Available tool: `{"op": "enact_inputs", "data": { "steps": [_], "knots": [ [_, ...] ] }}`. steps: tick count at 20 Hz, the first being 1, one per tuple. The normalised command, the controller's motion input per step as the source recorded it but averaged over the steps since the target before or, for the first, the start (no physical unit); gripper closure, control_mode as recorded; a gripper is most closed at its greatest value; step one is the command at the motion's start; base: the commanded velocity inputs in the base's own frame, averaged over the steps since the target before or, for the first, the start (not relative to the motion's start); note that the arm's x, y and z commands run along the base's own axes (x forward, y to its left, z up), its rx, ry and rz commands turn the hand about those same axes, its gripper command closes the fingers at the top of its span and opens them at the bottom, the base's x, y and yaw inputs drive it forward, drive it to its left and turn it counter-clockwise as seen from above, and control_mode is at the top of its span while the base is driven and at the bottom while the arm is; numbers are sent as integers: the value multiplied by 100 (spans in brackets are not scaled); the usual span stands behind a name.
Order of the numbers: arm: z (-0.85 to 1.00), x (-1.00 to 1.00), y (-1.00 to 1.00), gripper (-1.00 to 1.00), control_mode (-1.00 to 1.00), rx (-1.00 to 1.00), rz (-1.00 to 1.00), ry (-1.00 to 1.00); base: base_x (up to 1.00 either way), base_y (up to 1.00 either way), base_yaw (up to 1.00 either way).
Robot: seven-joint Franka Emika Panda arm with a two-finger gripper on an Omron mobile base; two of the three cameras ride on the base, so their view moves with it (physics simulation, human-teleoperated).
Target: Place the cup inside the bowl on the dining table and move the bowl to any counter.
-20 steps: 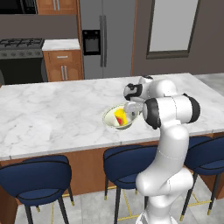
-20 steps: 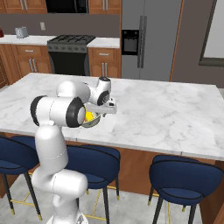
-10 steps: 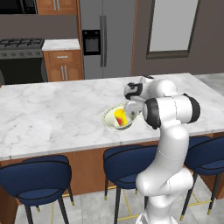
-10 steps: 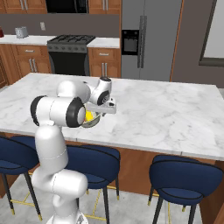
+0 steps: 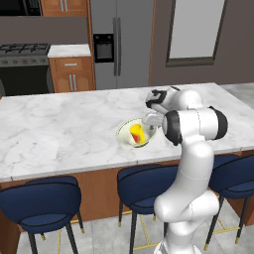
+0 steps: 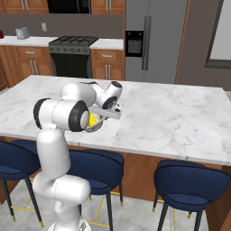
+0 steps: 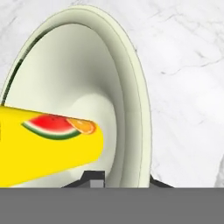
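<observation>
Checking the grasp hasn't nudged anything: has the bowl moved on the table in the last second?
No. The bowl sits at the same spot by the dining table near edge.

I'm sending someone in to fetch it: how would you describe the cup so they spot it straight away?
Start at the big marble-topped island with navy stools along its near side. Near the front edge, by the white robot arm's gripper, sits a wide pale bowl. The cup lies tipped inside it: small and bright yellow, with a watermelon slice picture on its side.

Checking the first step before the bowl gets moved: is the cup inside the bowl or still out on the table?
Inside. The yellow cup lies tipped within the bowl, below its rim.
</observation>
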Motion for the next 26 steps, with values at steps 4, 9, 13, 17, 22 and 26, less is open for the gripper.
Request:
{"op": "enact_inputs", "data": {
  "steps": [4, 9, 13, 17, 22, 26],
  "knots": [
    [0, 0, 0, 100, -100, 14, 0, 0, 0, 0, 0],
    [0, 0, 0, 100, -100, 15, 0, 0, 0, 0, 0],
    [10, 7, 0, 100, -100, 15, 0, 0, 0, 0, 0],
    [16, 19, -1, 100, -100, 17, -5, 1, 0, 0, 0],
    [16, 9, -1, 100, -100, 13, -6, 3, 0, 0, 0],
    [15, 3, -3, 100, -100, 9, -7, 8, 0, 0, 0]
  ]
}}
